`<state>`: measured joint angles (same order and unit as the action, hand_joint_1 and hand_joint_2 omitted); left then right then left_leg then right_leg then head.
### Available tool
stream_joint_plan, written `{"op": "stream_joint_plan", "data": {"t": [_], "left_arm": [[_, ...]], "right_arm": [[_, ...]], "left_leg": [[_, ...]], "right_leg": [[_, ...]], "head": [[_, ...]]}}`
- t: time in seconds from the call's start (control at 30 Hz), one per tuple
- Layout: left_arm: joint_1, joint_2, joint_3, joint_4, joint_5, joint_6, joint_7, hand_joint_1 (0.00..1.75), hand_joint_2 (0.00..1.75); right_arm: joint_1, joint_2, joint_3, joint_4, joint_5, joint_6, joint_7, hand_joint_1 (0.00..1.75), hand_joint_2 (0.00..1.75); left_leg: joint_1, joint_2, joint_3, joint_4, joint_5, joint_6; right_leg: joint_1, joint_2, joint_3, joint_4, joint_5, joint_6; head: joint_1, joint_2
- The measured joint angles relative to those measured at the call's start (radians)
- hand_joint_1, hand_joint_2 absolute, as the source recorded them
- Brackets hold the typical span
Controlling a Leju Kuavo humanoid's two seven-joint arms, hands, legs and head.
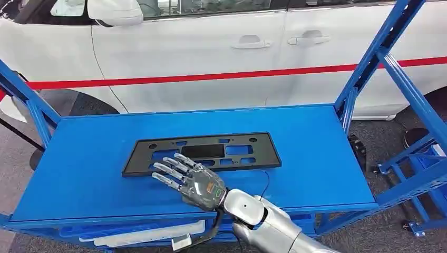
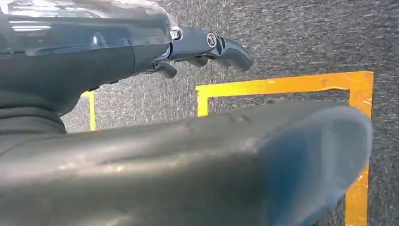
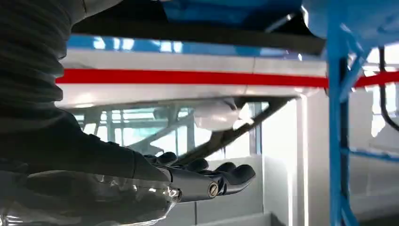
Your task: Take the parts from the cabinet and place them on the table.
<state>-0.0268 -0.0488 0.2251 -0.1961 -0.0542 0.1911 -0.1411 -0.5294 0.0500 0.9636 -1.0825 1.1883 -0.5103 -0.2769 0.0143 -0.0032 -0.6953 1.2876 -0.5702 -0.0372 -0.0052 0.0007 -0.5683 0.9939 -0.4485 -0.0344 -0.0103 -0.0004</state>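
Now the flat black plastic panel with its rectangular cut-outs [image 1: 203, 153] lies flat at the centre of the frame on the blue metal table top [image 1: 84, 174], and the right hand [image 1: 190, 180] hovers just below it in the picture, palm down, fingers stretched out and apart, grasping nothing; its fingertips [image 1: 167, 167] overlap the panel's near edge, though whether they touch it I cannot tell. And that's the danger spot: if the hand drags sideways from here, those spread fingers could catch in a cut-out or nudge the thin panel, sliding it towards the near edge of the table, where it might tip off. A thin dark cable [image 1: 265, 182] near the panel's lower right corner could also snag. Over in the left wrist view, the left hand [image 2: 207, 47] hangs above grey carpet floor [image 2: 291, 37] marked with yellow tape lines [image 2: 282, 84], fingers stretched out nearly straight and nothing in them as far as I can see. Upper part of the head view: a white car with a red stripe [image 1: 211, 58] parked close behind, blue frame uprights [image 1: 379, 58] rising at right, and pale parts on a lower shelf [image 1: 153, 234] at the bottom left.
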Motion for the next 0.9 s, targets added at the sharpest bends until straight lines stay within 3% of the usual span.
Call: {"op": "stream_joint_plan", "data": {"t": [0.03, 0.1, 0.13, 0.17, 0.23, 0.3, 0.37, 0.43, 0.47, 0.5, 0.53, 0.6, 0.63, 0.7, 0.77, 0.8, 0.83, 0.9], "left_arm": [[0.000, 0.000, 0.000, 0.000, 0.000, 0.000, 0.000, 0.00, 0.00], [-0.002, 0.000, 0.000, 0.000, -0.001, 0.000, -0.004, 0.00, 0.00], [-0.004, 0.000, 0.000, 0.000, -0.001, -0.001, -0.006, 0.00, 0.00], [-0.005, 0.000, 0.000, 0.000, -0.003, -0.001, -0.008, 0.00, 0.00], [-0.006, 0.000, 0.000, 0.000, -0.008, -0.002, -0.011, 0.00, 0.00], [-0.002, -0.002, 0.000, 0.000, -0.009, -0.005, -0.011, 0.00, 0.00], [-0.004, -0.001, 0.000, 0.000, -0.012, -0.009, -0.012, 0.00, 0.00], [-0.005, -0.001, 0.000, 0.000, -0.018, -0.012, -0.014, 0.00, 0.00], [-0.004, -0.001, 0.000, 0.000, -0.019, -0.013, -0.015, 0.00, 0.00], [-0.002, -0.001, 0.000, 0.000, -0.020, -0.013, -0.016, 0.00, 0.00], [-0.002, -0.001, 0.000, 0.000, -0.021, -0.013, -0.016, 0.00, 0.00], [-0.003, -0.002, 0.000, 0.000, -0.029, -0.013, -0.018, 0.00, 0.00], [-0.003, -0.002, 0.000, 0.000, -0.029, -0.013, -0.019, 0.00, 0.00], [-0.003, -0.002, 0.000, 0.000, -0.033, -0.013, -0.019, 0.00, 0.00], [-0.003, -0.002, 0.000, 0.000, -0.039, -0.013, -0.019, 0.00, 0.00], [-0.004, -0.002, 0.000, 0.000, -0.040, -0.013, -0.018, 0.00, 0.00], [-0.004, -0.002, 0.000, 0.000, -0.042, -0.013, -0.018, 0.00, 0.00], [-0.004, -0.003, 0.000, 0.000, -0.049, -0.013, -0.018, 0.00, 0.00]], "right_arm": [[-0.016, 0.015, 0.008, 0.025, 0.002, 0.023, 0.010, 0.00, 1.75], [-0.061, 0.048, 0.029, 0.082, 0.017, 0.079, 0.031, 0.00, 1.75], [-0.085, 0.068, 0.044, 0.121, 0.026, 0.107, 0.043, 0.00, 1.75], [-0.104, 0.083, 0.056, 0.151, 0.032, 0.124, 0.051, 0.00, 1.75], [-0.125, 0.107, 0.075, 0.202, 0.038, 0.138, 0.059, 0.00, 1.75], [-0.145, 0.125, 0.090, 0.246, 0.041, 0.135, 0.068, 0.00, 1.75], [-0.165, 0.140, 0.105, 0.299, 0.046, 0.123, 0.089, 0.00, 1.75], [-0.172, 0.149, 0.124, 0.358, 0.061, 0.105, 0.125, 0.00, 1.75], [-0.175, 0.155, 0.129, 0.385, 0.070, 0.091, 0.146, 0.00, 1.75], [-0.185, 0.160, 0.133, 0.409, 0.075, 0.083, 0.165, 0.00, 1.75], [-0.199, 0.169, 0.138, 0.436, 0.082, 0.077, 0.185, 0.00, 1.75], [-0.220, 0.179, 0.140, 0.482, 0.094, 0.064, 0.224, 0.00, 1.75], [-0.231, 0.184, 0.140, 0.503, 0.098, 0.058, 0.245, 0.00, 1.75], [-0.249, 0.191, 0.140, 0.541, 0.111, 0.039, 0.280, 0.00, 1.75], [-0.259, 0.192, 0.140, 0.570, 0.125, 0.015, 0.317, 0.00, 1.75], [-0.265, 0.192, 0.137, 0.582, 0.134, 0.000, 0.337, 0.00, 1.75], [-0.269, 0.192, 0.134, 0.592, 0.145, -0.007, 0.355, 0.00, 1.75], [-0.272, 0.191, 0.124, 0.617, 0.167, -0.023, 0.405, 0.00, 1.75]], "left_leg": [[0.001, 0.000, 0.024, -0.059, 0.041, 0.000], [0.004, 0.001, 0.111, -0.250, 0.138, 0.002], [0.000, 0.001, 0.125, -0.280, 0.119, 0.008], [-0.003, -0.002, 0.124, -0.285, 0.127, 0.020], [-0.005, -0.004, 0.119, -0.283, 0.128, 0.027], [0.005, -0.002, 0.124, -0.294, 0.136, 0.043], [0.004, -0.001, 0.122, -0.294, 0.136, 0.052], [0.003, -0.002, 0.121, -0.294, 0.135, 0.053], [0.003, -0.002, 0.122, -0.294, 0.134, 0.054], [0.003, -0.002, 0.125, -0.294, 0.133, 0.054], [0.002, -0.002, 0.128, -0.293, 0.131, 0.052], [0.002, -0.003, 0.136, -0.293, 0.128, 0.048], [0.000, -0.004, 0.137, -0.293, 0.126, 0.044], [-0.006, -0.005, 0.134, -0.290, 0.122, 0.033], [-0.002, -0.004, 0.137, -0.295, 0.123, 0.019], [-0.001, -0.003, 0.135, -0.291, 0.118, 0.013], [0.000, -0.002, 0.128, -0.267, 0.100, 0.008], [0.002, -0.002, 0.061, -0.121, 0.018, 0.000]], "right_leg": [[0.000, 0.001, 0.000, 0.003, -0.002, 0.002], [0.000, 0.003, 0.002, 0.010, -0.009, 0.007], [0.006, 0.004, 0.000, 0.012, -0.010, 0.012], [0.007, 0.006, -0.004, 0.015, -0.010, 0.016], [0.006, 0.005, -0.004, 0.010, -0.008, 0.025], [0.005, 0.005, -0.007, 0.020, -0.018, 0.037], [0.003, 0.004, -0.055, 0.122, -0.081, 0.043], [0.001, 0.004, -0.137, 0.288, -0.149, 0.047], [0.000, 0.004, -0.165, 0.337, -0.154, 0.048], [0.000, 0.004, -0.166, 0.331, -0.136, 0.047], [0.000, 0.003, -0.142, 0.274, -0.094, 0.044], [0.001, 0.003, -0.057, 0.099, -0.004, 0.034], [0.003, 0.001, -0.025, 0.029, 0.008, 0.027], [0.006, 0.003, -0.023, 0.016, 0.004, 0.025], [0.011, 0.006, -0.023, 0.014, 0.006, 0.013], [0.002, 0.004, -0.018, 0.004, 0.013, 0.005], [0.001, 0.003, -0.015, 0.001, 0.014, 0.001], [0.001, 0.002, -0.015, 0.001, 0.013, -0.003]], "head": [[0.000, 0.000], [0.000, 0.000], [0.000, 0.000], [0.000, 0.000], [0.000, 0.000], [0.000, 0.000], [0.000, 0.000], [0.000, 0.000], [0.000, 0.000], [0.000, 0.000], [0.000, 0.000], [0.000, 0.000], [0.000, 0.000], [0.000, 0.000], [0.000, 0.000], [0.000, 0.000], [0.000, 0.000], [0.000, 0.000]]}}
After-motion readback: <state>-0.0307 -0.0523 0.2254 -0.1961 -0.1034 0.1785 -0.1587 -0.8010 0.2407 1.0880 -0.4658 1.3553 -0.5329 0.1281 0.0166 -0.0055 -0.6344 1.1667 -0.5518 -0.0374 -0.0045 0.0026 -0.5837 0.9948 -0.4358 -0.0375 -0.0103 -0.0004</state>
